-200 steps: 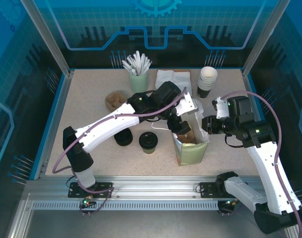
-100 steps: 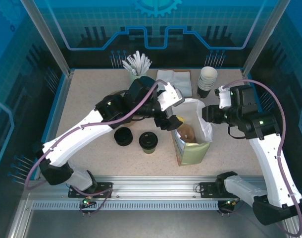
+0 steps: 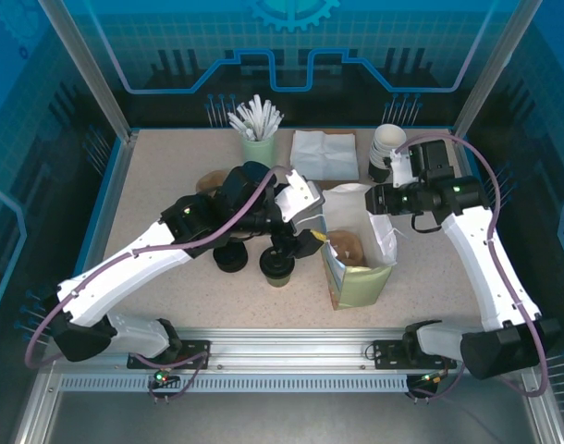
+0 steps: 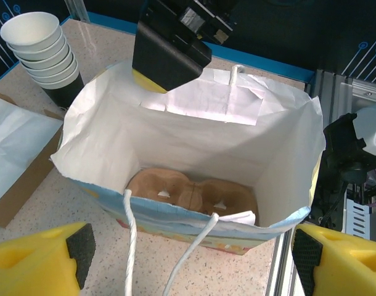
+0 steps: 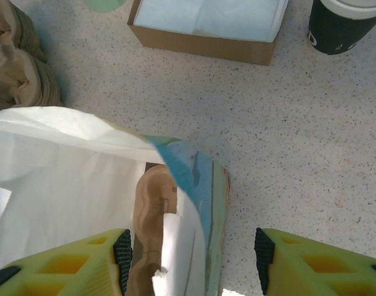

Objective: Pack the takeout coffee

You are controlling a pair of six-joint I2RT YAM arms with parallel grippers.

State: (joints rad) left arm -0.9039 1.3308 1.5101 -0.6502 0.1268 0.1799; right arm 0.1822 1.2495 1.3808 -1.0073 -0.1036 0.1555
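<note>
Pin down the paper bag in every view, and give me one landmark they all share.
Top external: paper bag stands open, right of centre, near the front of the table.
Left wrist: bag is at the centre, its mouth open toward the camera.
Right wrist: bag is at lower left, showing its white inside and blue-green rim.
Shared landmark: napkin box, at the left edge in left wrist and at the top in right wrist.

Left arm [image 3: 162,259] and right arm [image 3: 486,268]: white shells, black joints, purple cables [image 3: 453,139] routed externally. End effector fingers [image 4: 28,259] yellow, black pads [image 4: 81,246].
</note>
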